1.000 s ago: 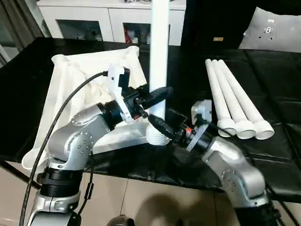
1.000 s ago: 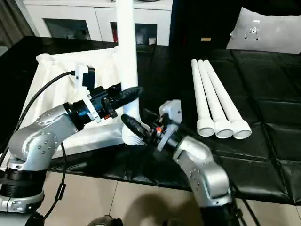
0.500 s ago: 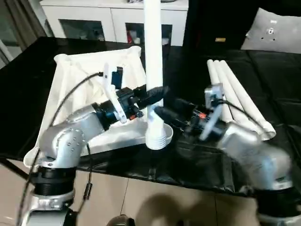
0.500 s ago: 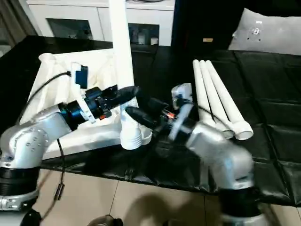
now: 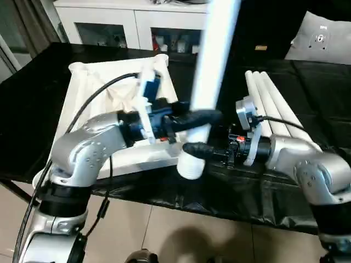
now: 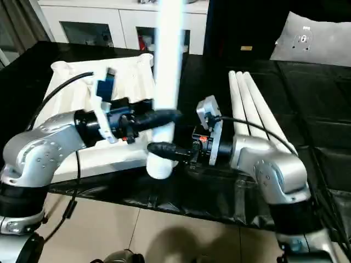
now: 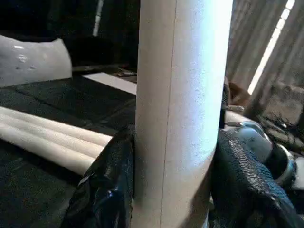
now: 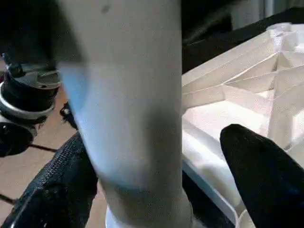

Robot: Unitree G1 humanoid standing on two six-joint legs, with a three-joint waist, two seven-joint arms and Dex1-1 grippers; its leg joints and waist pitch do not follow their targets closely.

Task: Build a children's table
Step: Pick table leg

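The children's table top lies upside down on the black cover, ribs and corner sockets facing up. One white leg stands nearly upright over its near right corner, top leaning right, ribbed end low. My left gripper is shut on this leg; in the left wrist view both fingers press its sides. Lower down, my right gripper is open around the leg, and one finger stands off from it. Three more legs lie side by side to the right.
A white cabinet with glass doors stands behind the table. A white pillow-like pad lies at the back right. The black cover runs on past the lying legs. The table's front edge drops to a beige floor.
The held leg has tipped so its top leans right. My right gripper opened wider and its forearm swung out to the right. The camera view has shifted too.
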